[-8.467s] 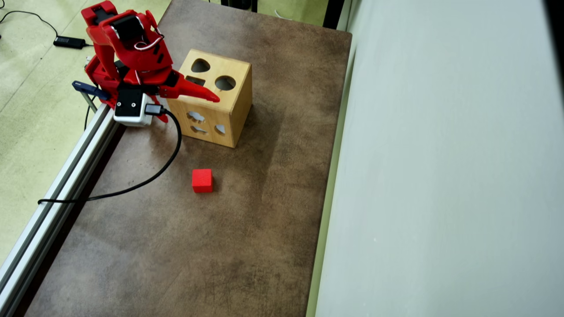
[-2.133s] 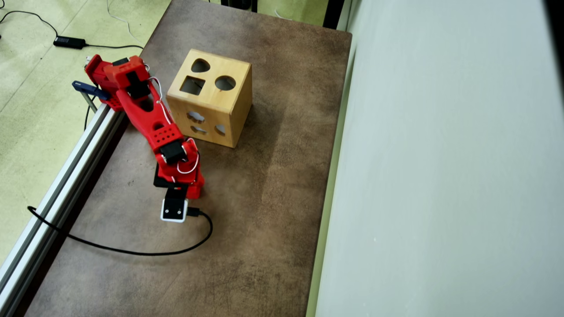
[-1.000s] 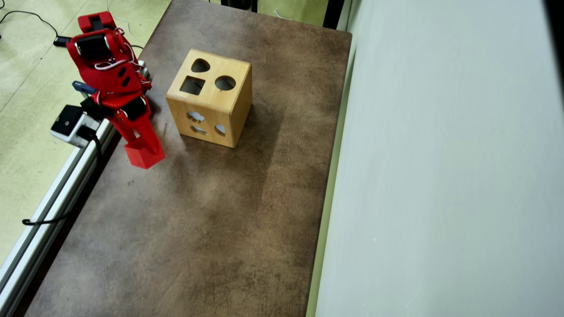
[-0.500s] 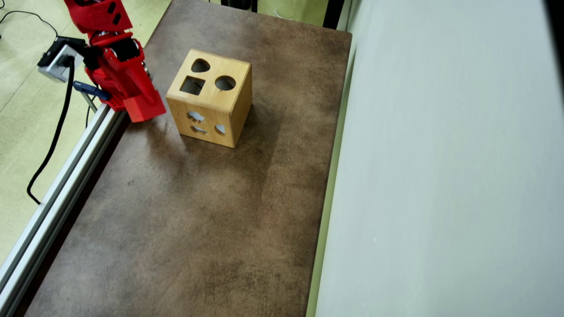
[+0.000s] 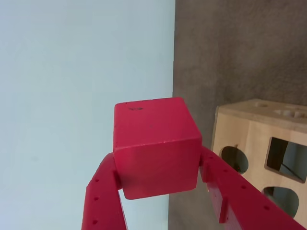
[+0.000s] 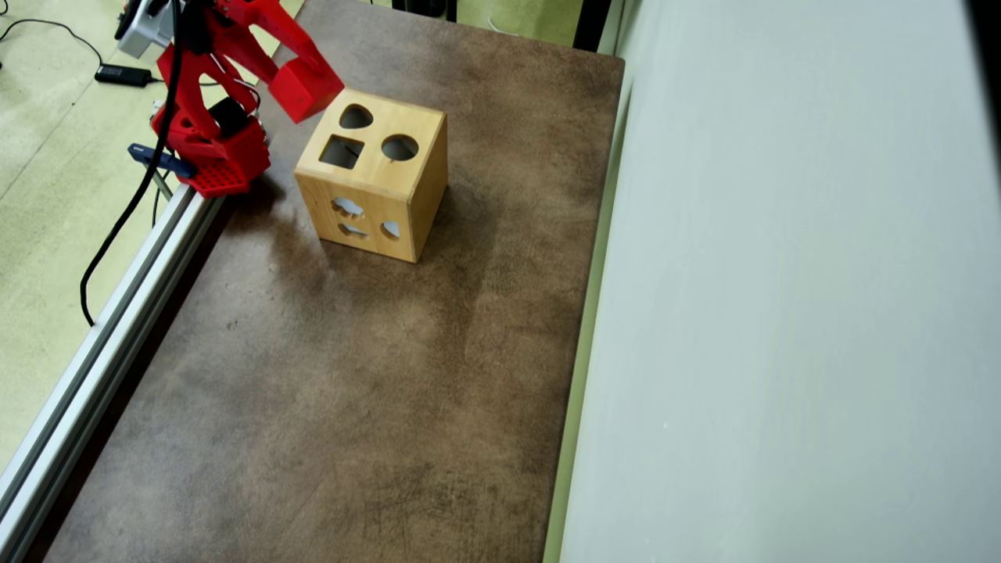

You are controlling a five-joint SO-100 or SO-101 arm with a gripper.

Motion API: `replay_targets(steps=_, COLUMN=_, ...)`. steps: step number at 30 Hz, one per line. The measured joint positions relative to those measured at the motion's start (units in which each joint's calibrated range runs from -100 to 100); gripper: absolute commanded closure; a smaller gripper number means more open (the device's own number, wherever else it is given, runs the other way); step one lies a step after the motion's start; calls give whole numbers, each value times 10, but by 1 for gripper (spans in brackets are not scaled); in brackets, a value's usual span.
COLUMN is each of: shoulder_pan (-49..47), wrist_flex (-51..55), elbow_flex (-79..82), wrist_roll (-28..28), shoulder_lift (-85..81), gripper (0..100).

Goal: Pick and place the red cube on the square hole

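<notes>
One red cube point(image 6: 305, 88), one wooden box point(image 6: 374, 173), one end effector point(image 5: 160, 179). Clamped on the red cube, a finger point(image 5: 103, 201) pressed to each side, held in the air just beside the box's upper left corner in the overhead view, off the brown table point(image 6: 352, 375). No long axis to speak of; in the wrist view one face turned up, one toward the camera. Three cut-outs on the box top: one square hole point(image 6: 342, 152), one round, one rounded-triangle. Square hole uncovered, near the cube, apart from it.
</notes>
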Motion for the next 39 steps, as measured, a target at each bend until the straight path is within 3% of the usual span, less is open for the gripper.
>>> replay_targets(steps=9, shoulder_pan=-98, wrist_flex=0, elbow_flex=19, wrist_roll=-37, shoulder_lift=-25, gripper=98)
replay_targets(steps=39, shoulder_pan=-103, wrist_flex=0, elbow_flex=400, wrist_roll=-58, shoulder_lift=-100, gripper=98)
